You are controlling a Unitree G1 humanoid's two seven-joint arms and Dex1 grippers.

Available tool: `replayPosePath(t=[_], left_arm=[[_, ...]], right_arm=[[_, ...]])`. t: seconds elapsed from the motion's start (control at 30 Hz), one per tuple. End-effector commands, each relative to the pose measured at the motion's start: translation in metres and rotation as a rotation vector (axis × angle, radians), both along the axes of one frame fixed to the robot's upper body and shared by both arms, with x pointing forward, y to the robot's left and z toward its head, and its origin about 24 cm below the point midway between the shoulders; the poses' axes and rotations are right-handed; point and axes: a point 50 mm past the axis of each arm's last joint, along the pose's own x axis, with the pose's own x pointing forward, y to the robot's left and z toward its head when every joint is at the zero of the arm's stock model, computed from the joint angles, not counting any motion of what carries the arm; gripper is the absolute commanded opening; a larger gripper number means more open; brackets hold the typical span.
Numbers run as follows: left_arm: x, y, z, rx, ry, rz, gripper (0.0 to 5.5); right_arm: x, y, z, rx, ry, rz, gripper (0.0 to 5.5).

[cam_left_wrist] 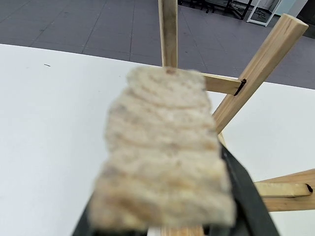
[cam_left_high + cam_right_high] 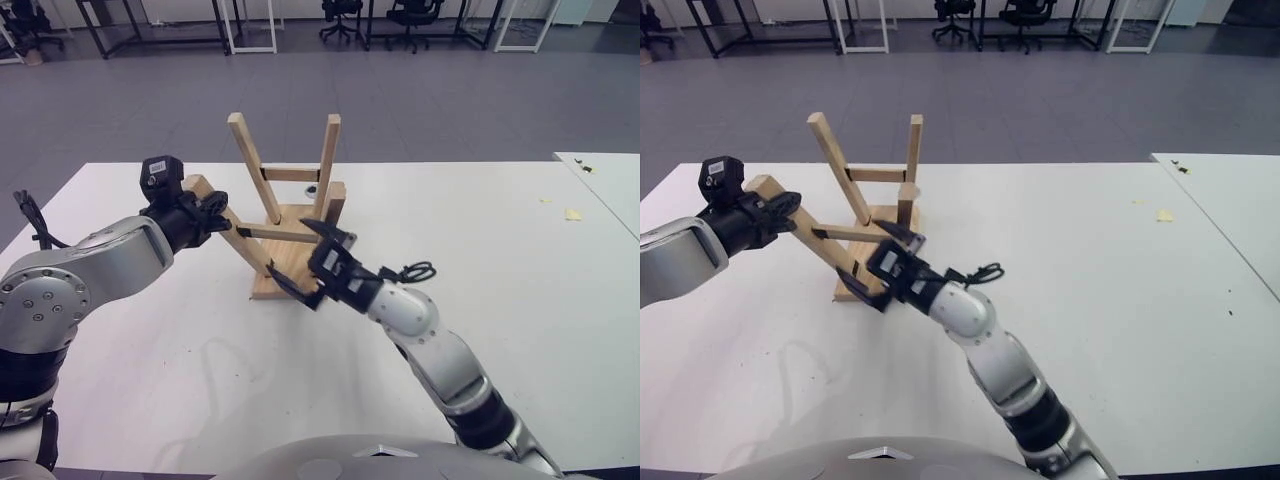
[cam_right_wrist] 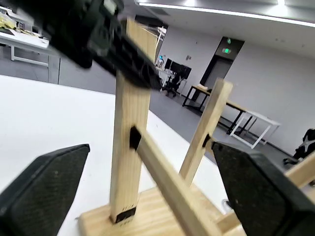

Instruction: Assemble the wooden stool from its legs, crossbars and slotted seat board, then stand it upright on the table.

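Sitting legs-up, well inside the white bench's [image 2: 480, 230] edges: pale square-section wooden stool [image 2: 251, 160] | left pincer [image 2: 213, 215] clamped on one leg top [image 2: 197, 186] | right pincer [image 2: 306, 262] gaping wide by flat seat board [image 2: 278, 282], holding nothing | bare bench all round

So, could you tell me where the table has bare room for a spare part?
The table is bare right of the right arm, and near the front edge between the arms. It is crowded around the stool, where both jaws are.
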Motion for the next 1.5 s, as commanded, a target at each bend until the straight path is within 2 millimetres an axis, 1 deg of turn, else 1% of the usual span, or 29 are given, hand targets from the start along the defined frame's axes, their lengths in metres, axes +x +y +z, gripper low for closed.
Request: replayPosePath(t=[0.03,0.1,0.17,0.23,0.3,0.33,0.4,0.5,0.53,0.6,0.67,0.8,0.83,0.9,0.93,0.97,1.0,1.03,1.1,1.17,1.2,1.23,1.3,1.33,1.37,1.43,1.5], left_arm=[[-0.005,-0.004,-0.021,0.073,0.139,-0.037,1.02],[-0.004,-0.004,-0.021,0.073,0.142,-0.039,1.02],[-0.003,-0.004,-0.02,0.073,0.144,-0.039,1.02],[0.0,-0.006,-0.018,0.076,0.135,-0.049,1.02],[0.004,-0.012,-0.015,0.075,0.121,-0.069,1.02],[0.006,-0.023,-0.013,0.025,0.116,-0.091,1.02],[0.006,-0.043,-0.008,-0.001,0.095,-0.15,1.02],[0.003,-0.059,-0.008,0.002,0.094,-0.192,1.02],[0.004,-0.061,-0.006,0.008,0.081,-0.192,1.38],[0.007,-0.063,0.0,0.018,0.041,-0.188,1.78],[0.009,-0.061,0.011,0.018,-0.014,-0.166,2.15],[0.011,-0.048,0.041,-0.051,-0.14,-0.092,2.92],[0.011,-0.043,0.056,-0.076,-0.212,-0.08,3.22],[0.012,-0.032,0.09,-0.12,-0.391,-0.089,3.58],[0.011,-0.028,0.107,-0.126,-0.484,-0.121,3.71],[0.009,-0.024,0.123,-0.109,-0.579,-0.173,3.99],[0.009,-0.02,0.133,-0.086,-0.641,-0.213,4.11],[0.01,-0.016,0.137,-0.064,-0.682,-0.246,4.32],[0.015,-0.009,0.135,-0.076,-0.71,-0.298,4.32],[0.026,-0.003,0.134,-0.115,-0.741,-0.332,4.32],[0.031,0.0,0.134,-0.137,-0.755,-0.334,4.32],[0.035,0.002,0.134,-0.154,-0.766,-0.33,4.32],[0.036,-0.007,0.138,-0.177,-0.812,-0.391,4.32],[0.035,-0.014,0.138,-0.19,-0.827,-0.427,4.32],[0.035,-0.019,0.135,-0.199,-0.83,-0.451,4.32],[0.039,-0.025,0.111,-0.203,-0.777,-0.455,4.32],[0.048,-0.024,0.072,-0.21,-0.67,-0.437,4.32]], right_arm=[[0.019,0.03,0.006,-0.079,-0.018,-0.02,4.6],[0.025,0.038,-0.004,-0.168,0.025,-0.016,4.6],[0.021,0.042,-0.021,-0.247,0.12,0.025,4.6],[0.015,0.041,-0.041,-0.328,0.224,0.059,4.6],[0.01,0.041,-0.054,-0.371,0.288,0.082,4.6],[0.01,0.042,-0.056,-0.373,0.297,0.085,4.6],[0.013,0.046,-0.054,-0.362,0.285,0.082,4.6],[0.017,0.047,-0.05,-0.345,0.268,0.076,4.6],[0.017,0.046,-0.05,-0.344,0.266,0.075,4.6],[0.017,0.043,-0.051,-0.344,0.26,0.071,4.6],[0.02,0.038,-0.048,-0.346,0.231,0.049,4.6],[0.026,0.021,-0.032,-0.354,0.141,-0.007,4.6],[0.025,0.014,-0.023,-0.352,0.106,-0.012,4.6],[0.024,0.001,-0.006,-0.347,0.032,-0.014,4.6],[0.024,-0.008,0.003,-0.347,-0.005,-0.019,4.6],[0.025,-0.017,0.013,-0.347,-0.042,-0.033,4.6],[0.025,-0.026,0.024,-0.344,-0.081,-0.048,4.6],[0.024,-0.031,0.037,-0.314,-0.121,-0.055,4.6],[0.017,-0.033,0.068,-0.165,-0.171,-0.035,4.6],[0.009,-0.037,0.109,0.105,-0.158,0.002,4.6],[0.01,-0.044,0.124,0.194,-0.147,0.021,4.6],[0.012,-0.051,0.136,0.253,-0.136,0.033,4.6],[0.024,-0.08,0.163,0.311,-0.144,-0.007,4.6],[0.027,-0.095,0.172,0.328,-0.143,-0.028,4.6],[0.029,-0.105,0.177,0.339,-0.129,-0.04,4.6],[0.029,-0.116,0.166,0.326,-0.03,-0.04,4.6],[0.034,-0.113,0.131,0.305,0.152,-0.036,4.6]])
